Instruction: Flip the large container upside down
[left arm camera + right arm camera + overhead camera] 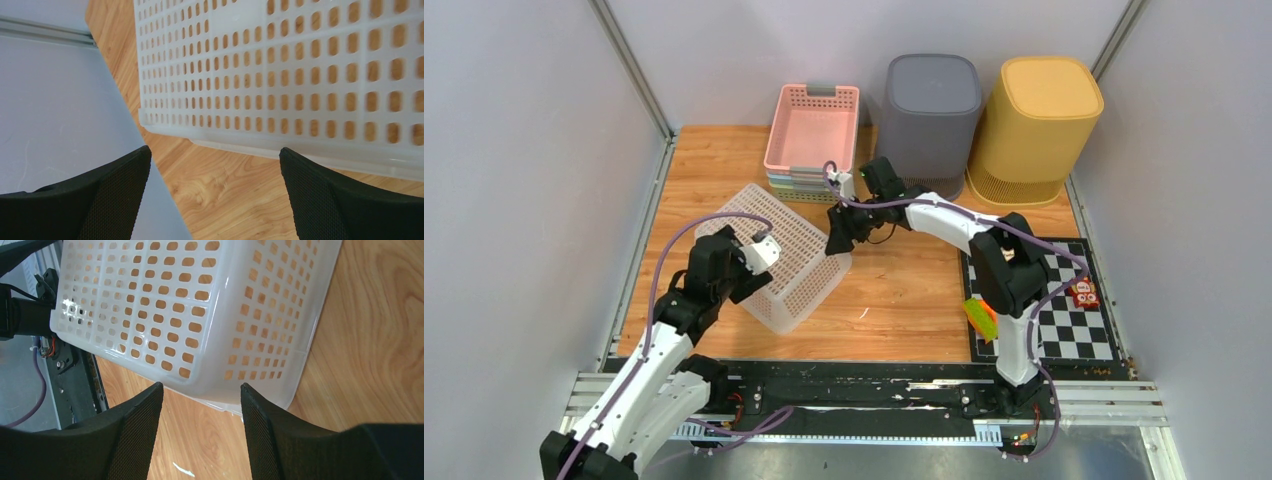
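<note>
The large container is a white perforated basket lying bottom-up on the wooden table, its rim on the wood. My left gripper is open and empty at the basket's left side; in the left wrist view the basket's rim lies just beyond the fingertips, not between them. My right gripper is open and empty at the basket's right corner; in the right wrist view the basket sits just ahead of the fingertips, apart from them.
A stack of differently coloured baskets, a grey bin and a yellow bin stand along the back. A checkerboard mat with a small red object lies at the right. A side wall is close on the left.
</note>
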Controlling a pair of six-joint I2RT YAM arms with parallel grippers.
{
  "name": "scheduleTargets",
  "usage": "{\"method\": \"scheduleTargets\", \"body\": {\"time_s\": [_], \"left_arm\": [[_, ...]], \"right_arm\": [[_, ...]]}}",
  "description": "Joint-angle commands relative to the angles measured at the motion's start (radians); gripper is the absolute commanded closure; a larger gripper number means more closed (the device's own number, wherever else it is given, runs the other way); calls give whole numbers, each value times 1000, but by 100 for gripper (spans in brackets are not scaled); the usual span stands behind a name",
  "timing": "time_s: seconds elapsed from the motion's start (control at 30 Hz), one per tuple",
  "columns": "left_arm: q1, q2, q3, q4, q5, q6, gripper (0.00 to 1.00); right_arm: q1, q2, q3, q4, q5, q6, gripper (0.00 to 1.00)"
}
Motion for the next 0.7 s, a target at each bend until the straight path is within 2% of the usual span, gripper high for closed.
{"method": "scheduleTargets", "body": {"time_s": [0.0, 0.37, 0.67], "left_arm": [[5, -58, 3, -84, 71, -3, 0], [5, -124, 27, -175, 204, -7, 0], [5, -100, 33, -152, 334, -39, 0]], "right_arm": [[76, 60, 90, -40, 10, 24, 39], [192, 144, 299, -156, 60, -25, 38], [201, 24, 311, -197, 117, -122, 38]]}}
